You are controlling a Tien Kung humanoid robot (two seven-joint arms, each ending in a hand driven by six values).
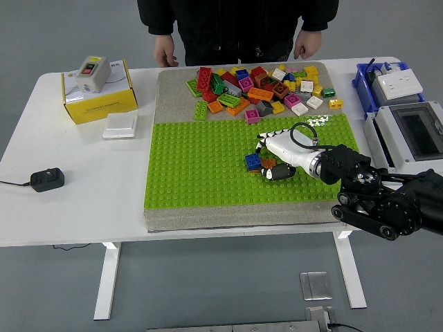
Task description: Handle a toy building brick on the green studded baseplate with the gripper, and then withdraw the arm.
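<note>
A green studded baseplate (194, 166) covers the front half of a grey mat. On its right part stands a blue brick (252, 162) with an orange-brown brick (268, 164) right beside it. My right hand (264, 160), white with black tips, reaches in from the right and curls around these two bricks. Its fingers (261, 144) arch over their far side and its thumb (275, 173) lies on the near side. The hand hides part of the orange-brown brick. My left arm is out of view.
A pile of loose coloured bricks (256, 86) lies on the grey mat behind the baseplate. A person stands at the far side with both hands (167, 54) at the table edge. A yellow box (99, 97), a white switch (120, 125) and a black adapter (46, 180) lie left. Blue and grey bins (408, 131) stand right.
</note>
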